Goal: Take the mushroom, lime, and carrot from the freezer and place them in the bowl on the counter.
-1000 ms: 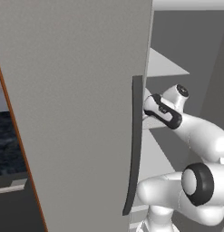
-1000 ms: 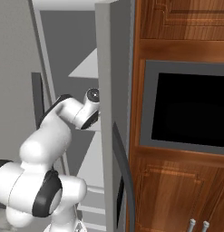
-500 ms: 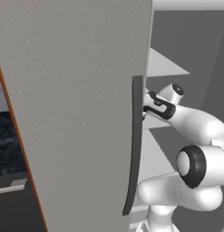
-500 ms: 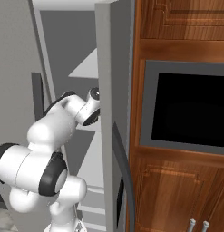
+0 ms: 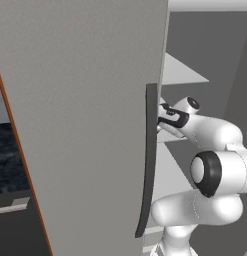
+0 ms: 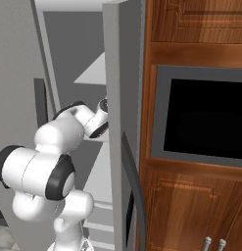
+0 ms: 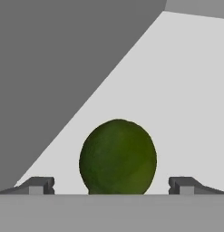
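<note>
Gripper (image 7: 111, 186): jaws spread wide, nothing clamped. The two dark fingertips (image 7: 37, 185) stand on either side of the lime with clear gaps to both; contact with the fruit is not evident.

Lime (image 7: 118, 157): round, dark green, faintly mottled skin with a lighter olive patch low on its right. It sits on the pale shelf inside the freezer, centred between the open fingers. Its lower edge is cut off at the bottom of the hand view.

Shelf (image 7: 177, 104): flat, white to light grey, bare around the lime. A darker grey inner wall (image 7: 63, 59) slants across the upper left of the hand view and meets the shelf along a diagonal line.

Freezer (image 5: 85, 125): tall, light grey. Its flat door stands open and fills the left base view, with a dark grey curved handle strip (image 5: 147, 160) along its edge. White inner shelves (image 5: 182, 75) show past the door.

Arm: white with dark joints, reaching behind the door edge into the freezer; the hand end (image 5: 170, 117) is partly hidden by the handle strip, so the fingers are probably just out of sight there.

Surroundings: brown wooden cabinets (image 6: 191, 206) with a black built-in oven window (image 6: 205, 120) to the right of the freezer; a strip of dark marbled counter (image 5: 7, 160) at far left, mostly cut off.
</note>
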